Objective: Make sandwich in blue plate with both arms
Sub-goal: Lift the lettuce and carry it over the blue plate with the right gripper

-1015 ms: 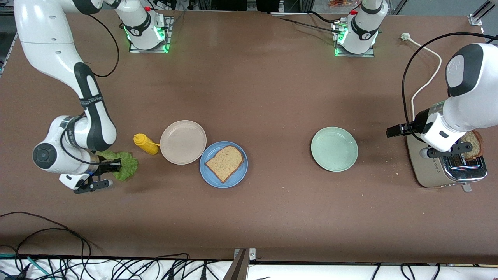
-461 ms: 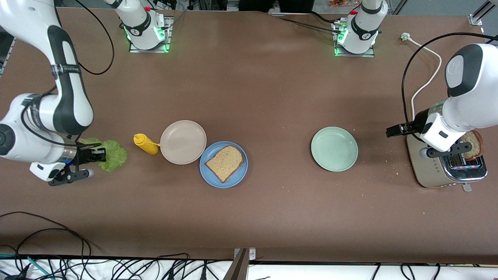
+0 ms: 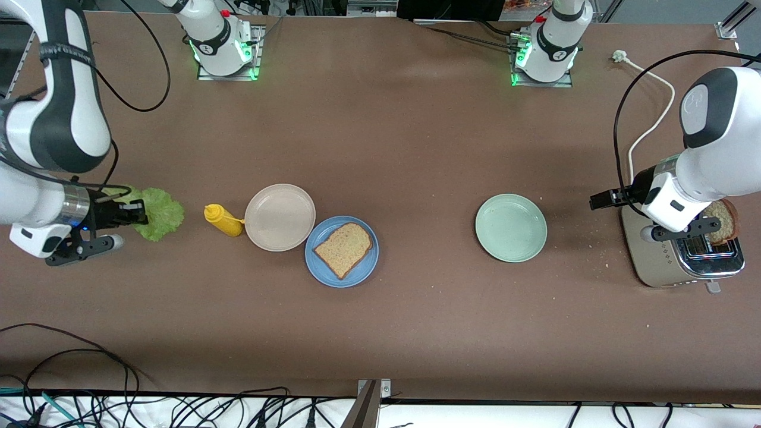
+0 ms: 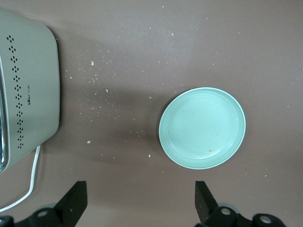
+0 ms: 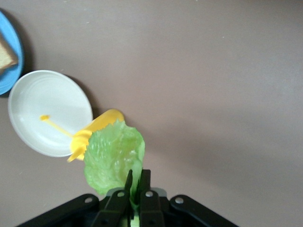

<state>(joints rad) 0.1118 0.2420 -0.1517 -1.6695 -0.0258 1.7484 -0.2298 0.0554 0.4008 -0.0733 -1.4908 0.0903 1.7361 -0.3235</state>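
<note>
The blue plate holds one slice of brown bread; its rim also shows in the right wrist view. My right gripper is shut on a ruffled green lettuce leaf and holds it in the air at the right arm's end of the table; the right wrist view shows the leaf pinched between the fingers. My left gripper is open and empty beside the toaster. A second bread slice stands in the toaster slot.
A beige plate touches the blue plate. A yellow mustard bottle lies beside the beige plate, toward the right arm's end. A mint-green plate lies between the blue plate and the toaster. A white cable runs from the toaster.
My right gripper has lifted the lettuce leaf off the table and drawn it toward the right arm's end. The left arm has not moved.
</note>
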